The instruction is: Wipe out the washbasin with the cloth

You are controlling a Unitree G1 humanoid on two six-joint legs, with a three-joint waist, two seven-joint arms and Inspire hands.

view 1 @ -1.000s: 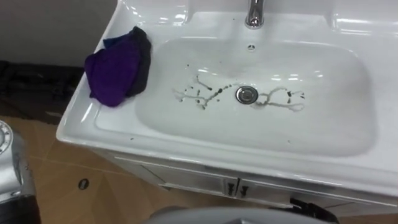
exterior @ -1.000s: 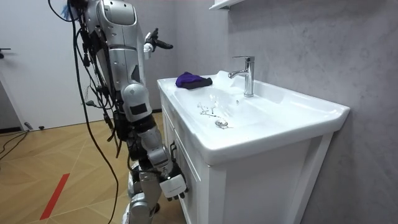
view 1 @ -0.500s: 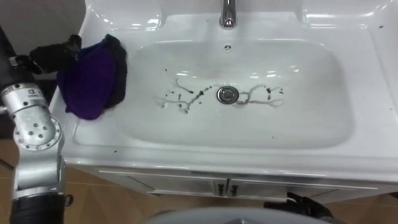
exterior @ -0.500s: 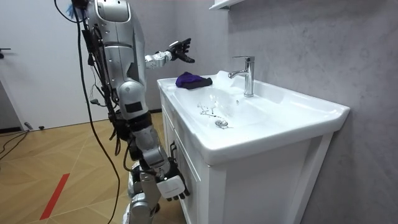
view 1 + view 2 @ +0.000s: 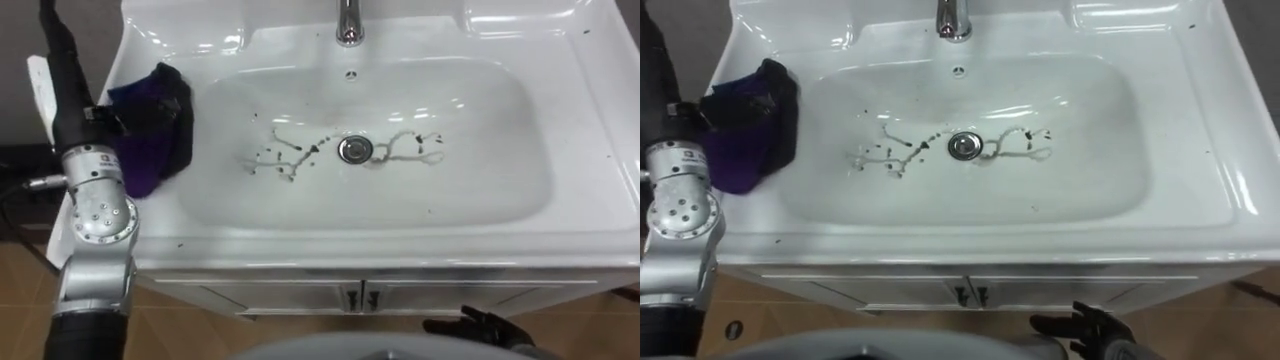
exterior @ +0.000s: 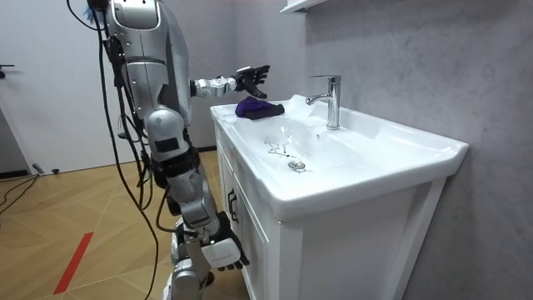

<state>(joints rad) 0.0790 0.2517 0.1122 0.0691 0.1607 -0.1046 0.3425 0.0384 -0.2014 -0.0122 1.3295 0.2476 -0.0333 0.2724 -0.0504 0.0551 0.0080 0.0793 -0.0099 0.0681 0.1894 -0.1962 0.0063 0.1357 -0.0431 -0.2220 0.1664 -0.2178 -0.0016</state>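
The white basin [image 5: 480, 215] has dark specks and grey streaks [image 5: 290, 155] around its drain [image 5: 353, 149]. A crumpled purple and dark cloth [image 5: 150, 125] lies on the basin's left rim. My left arm reaches forward. My left hand [image 5: 62, 90] hovers just above the cloth's left side with its fingers spread and holds nothing; the room view shows my left hand [image 6: 250, 77] above the cloth [image 6: 256, 107]. My right hand [image 5: 1090, 325] hangs low in front of the cabinet, fingers relaxed and empty.
A chrome faucet [image 5: 347, 20] stands at the back of the basin. White cabinet doors [image 5: 360, 297] with small handles sit below its front edge. I stand at the basin's front, a grey wall [image 6: 400, 58] behind it and wood floor [image 6: 67, 225] around.
My left arm has lifted and stretched out from my side to over the cloth. The eye view has shifted, so the basin sits more squarely in the picture.
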